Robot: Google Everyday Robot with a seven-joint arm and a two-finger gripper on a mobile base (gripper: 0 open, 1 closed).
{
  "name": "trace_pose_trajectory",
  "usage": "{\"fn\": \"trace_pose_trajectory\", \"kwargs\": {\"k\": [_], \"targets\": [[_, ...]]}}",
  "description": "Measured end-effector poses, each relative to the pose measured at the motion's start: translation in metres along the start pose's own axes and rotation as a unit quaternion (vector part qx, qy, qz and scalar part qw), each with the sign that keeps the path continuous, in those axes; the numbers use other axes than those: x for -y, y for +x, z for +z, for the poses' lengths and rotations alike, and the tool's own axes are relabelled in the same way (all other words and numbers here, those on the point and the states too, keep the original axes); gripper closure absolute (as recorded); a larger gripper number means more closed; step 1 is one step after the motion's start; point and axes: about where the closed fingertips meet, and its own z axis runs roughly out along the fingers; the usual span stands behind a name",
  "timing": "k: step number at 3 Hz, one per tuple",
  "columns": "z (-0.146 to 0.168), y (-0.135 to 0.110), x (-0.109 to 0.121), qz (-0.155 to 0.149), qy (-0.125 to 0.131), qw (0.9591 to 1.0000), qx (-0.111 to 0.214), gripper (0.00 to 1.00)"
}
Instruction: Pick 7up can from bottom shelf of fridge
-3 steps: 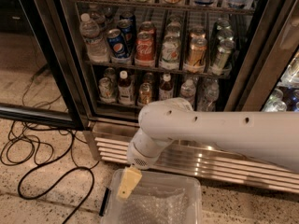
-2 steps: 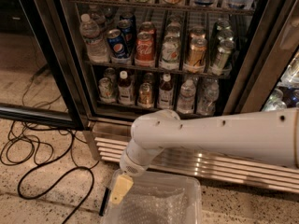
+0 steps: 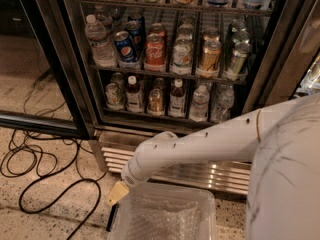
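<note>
The fridge (image 3: 85,109) stands open in front of me, with its slatted steel base grille below. On the bottom shelf (image 3: 165,117), a small silvery can with green markings, the 7up can (image 3: 113,95), stands at the far left. Beside it stand bottles and a golden can. My gripper (image 3: 116,194) shows as a yellowish tip at the end of the white arm. It hangs low, near the floor, at the left corner of a clear bin. It is well below the 7up can and in front of the grille, and holds nothing that I can see.
A clear plastic bin (image 3: 202,199) lined with bubble wrap sits on the floor before the grille (image 3: 225,176). Black cables (image 3: 35,164) loop over the floor at left. The open glass door (image 3: 47,69) stands at left. The middle shelf holds a Pepsi can (image 3: 125,46) and a Coca-Cola can (image 3: 154,51).
The arm has swung to the left and the gripper tip has moved left past the bin's far left corner. The cans and bottles have not moved.
</note>
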Motion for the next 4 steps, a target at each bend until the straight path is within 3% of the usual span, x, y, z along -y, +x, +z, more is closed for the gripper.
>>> {"fn": "trace_pose_trajectory", "kwargs": {"k": [1, 2, 3, 4], "targets": [[0.001, -0.019, 0.009, 0.04, 0.012, 0.9985, 0.036, 0.0], [0.001, -0.019, 0.009, 0.04, 0.012, 0.9985, 0.036, 0.0], [0.024, -0.031, 0.016, 0.05, 0.005, 0.9962, 0.071, 0.0], [0.052, -0.042, 0.041, 0.076, 0.021, 0.9902, 0.115, 0.0]]}}
